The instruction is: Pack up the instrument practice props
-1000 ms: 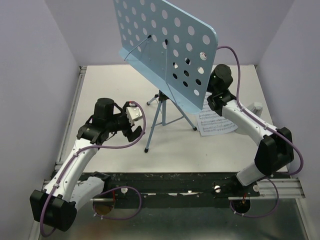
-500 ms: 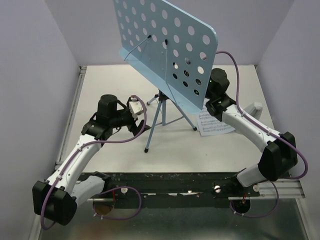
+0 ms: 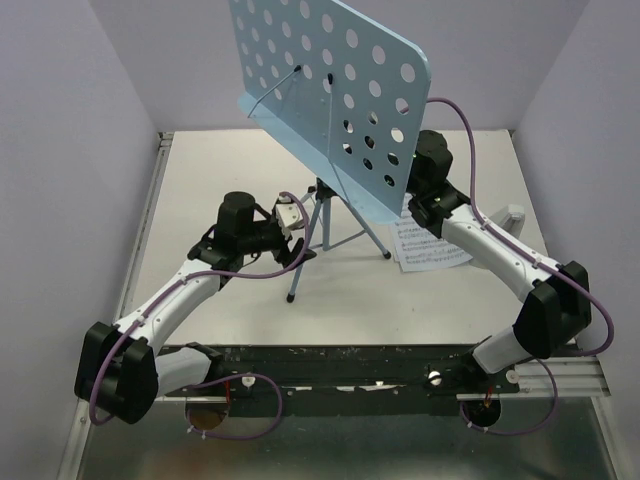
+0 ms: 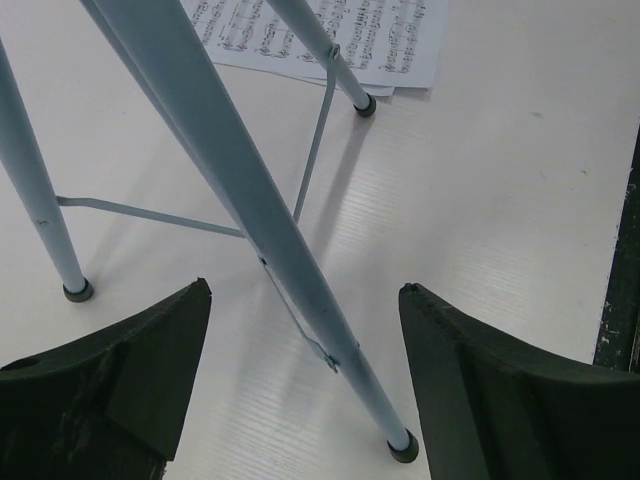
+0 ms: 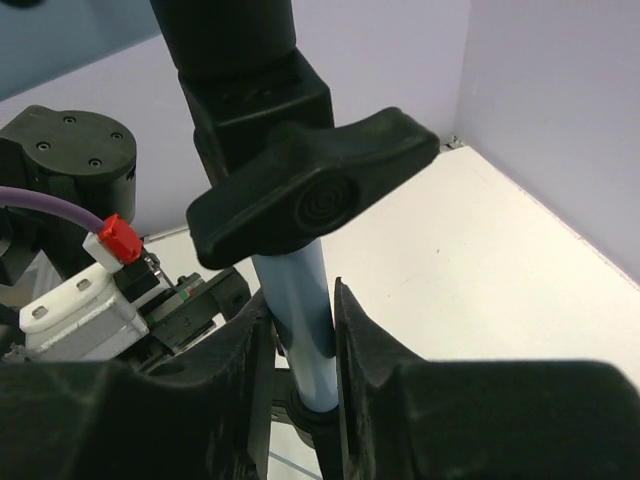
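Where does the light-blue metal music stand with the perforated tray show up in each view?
Top external: light-blue metal music stand, tray top centre, tripod legs mid-frame.
Left wrist: only its legs; one crosses diagonally, top left to bottom right.
Right wrist: its pole, centre, under a black knob.
Shared landmark: white printed sheet-music pages by a stand foot, in top external and left wrist; not in right wrist.

The music stand (image 3: pixel 330 90) tilts its tray over the table (image 3: pixel 200 190), blocking descent there; beneath, tripod legs (image 4: pixel 240 200) and thin braces (image 4: pixel 150 216) cut the space, one leg passing between the left gripper's (image 4: pixel 305 290) wide-spread fingers; the right gripper (image 5: pixel 300 330) closes tight on the pole (image 5: pixel 298 290) under a black knob (image 5: pixel 315 195); bare surface lies open at left.
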Robot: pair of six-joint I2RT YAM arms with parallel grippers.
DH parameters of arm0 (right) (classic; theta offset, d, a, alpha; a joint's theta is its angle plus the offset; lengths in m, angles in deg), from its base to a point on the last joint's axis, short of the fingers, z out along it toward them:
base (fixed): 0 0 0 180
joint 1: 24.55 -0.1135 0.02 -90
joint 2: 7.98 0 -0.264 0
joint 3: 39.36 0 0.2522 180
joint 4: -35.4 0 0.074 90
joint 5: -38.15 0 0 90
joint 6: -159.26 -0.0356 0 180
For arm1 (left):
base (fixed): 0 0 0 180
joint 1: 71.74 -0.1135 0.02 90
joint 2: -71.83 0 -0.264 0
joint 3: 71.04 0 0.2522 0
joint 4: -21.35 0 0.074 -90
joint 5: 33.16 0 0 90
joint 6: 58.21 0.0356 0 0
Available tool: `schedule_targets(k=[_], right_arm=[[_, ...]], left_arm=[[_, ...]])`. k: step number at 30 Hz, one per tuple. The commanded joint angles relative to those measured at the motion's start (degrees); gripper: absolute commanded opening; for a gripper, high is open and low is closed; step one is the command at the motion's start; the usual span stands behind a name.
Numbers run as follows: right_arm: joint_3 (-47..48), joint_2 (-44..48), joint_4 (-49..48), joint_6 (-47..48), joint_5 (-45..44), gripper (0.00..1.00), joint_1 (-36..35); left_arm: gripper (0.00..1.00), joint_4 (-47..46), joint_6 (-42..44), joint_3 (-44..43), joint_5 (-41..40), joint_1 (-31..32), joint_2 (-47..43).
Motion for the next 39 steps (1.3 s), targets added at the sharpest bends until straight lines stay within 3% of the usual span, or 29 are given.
schedule_targets(k=[1, 4, 8, 11, 18, 25, 39], right_arm=[[2.4, -1.8, 3.9, -0.6, -1.5, 0.23, 0.2], [3.4, -2.4, 4.8, -0.4, -0.4, 0.19, 0.2], [6.2, -4.3, 5.8, -0.4, 1.3, 0.01, 0.2], [10.4, -6.3, 6.6, -1.3, 1.2, 0.0, 0.2], [26.7, -13.5, 11.1, -11.5, -2.3, 0.0, -0.3], [38.6, -19.4, 12.1, -15.6, -3.7, 0.0, -3.0], [28.6, -20.2, 13.6, -22.3, -8.4, 0.0, -4.4]], left_arm=[[0.81, -7.8, -2.5, 0.0, 0.7, 0.7, 2.2], [0.62, -7.5, -2.5, -1.4, 3.2, 1.0, 3.1], [0.27, -6.5, -2.9, -2.4, 5.5, 1.0, 2.8], [0.01, -1.6, -1.7, -4.7, 6.8, 1.0, 0.3], [0.0, 15.0, 7.4, -13.8, 7.0, 0.5, -6.1], [0.0, 24.7, 9.6, -23.8, 9.6, 0.4, -7.5], [0.0, 32.8, 6.2, -24.6, 10.2, 0.0, -11.4]])
